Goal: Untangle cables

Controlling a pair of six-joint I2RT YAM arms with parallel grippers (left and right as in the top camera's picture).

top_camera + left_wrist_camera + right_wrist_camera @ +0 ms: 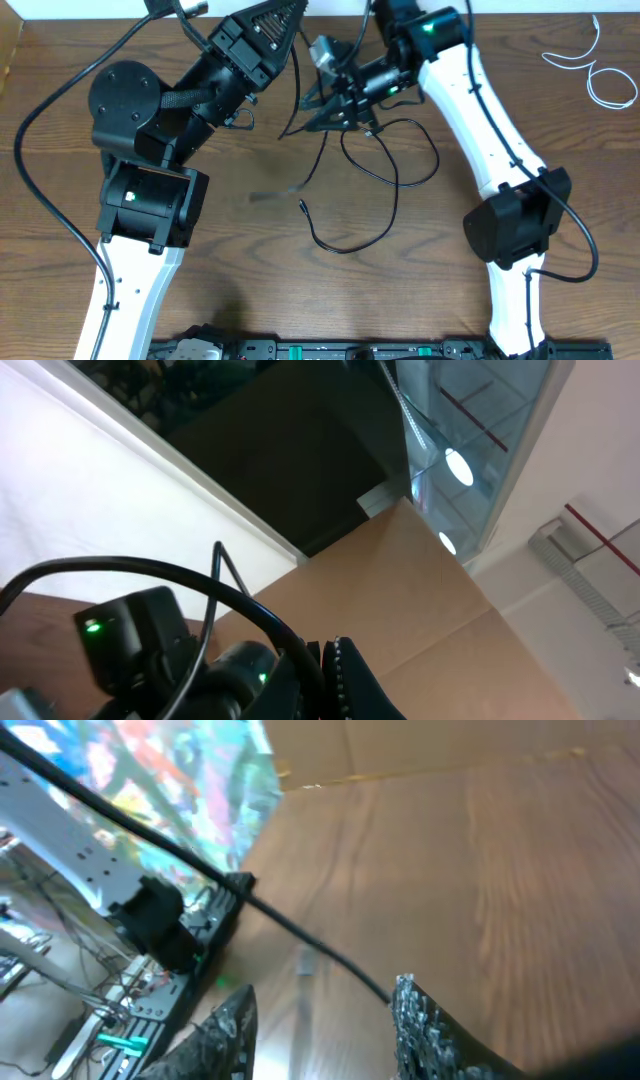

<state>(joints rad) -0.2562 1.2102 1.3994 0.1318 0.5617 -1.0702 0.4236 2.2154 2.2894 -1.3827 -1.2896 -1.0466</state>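
Note:
The long black cable [385, 175] lies in loose loops on the wooden table, one plug end [303, 207] resting free. A strand of it rises to my left gripper [288, 35] at the back of the table. In the left wrist view that left gripper [325, 652] is shut with the black cable [262, 612] running in between its jaws. My right gripper [322, 112] hangs over the tangle just right of it. Its jaws [325, 1005] stand apart, and the black cable [290, 925] crosses in front and meets the right fingertip [405, 995]. The white cable [592, 72] lies coiled alone at the far right.
Both arms' bases stand at the front edge, left [150, 205] and right [515, 225]. A thick black robot wire [40, 190] loops along the left side. A cardboard sheet [450, 745] and equipment on a rail [150, 925] show beyond the table.

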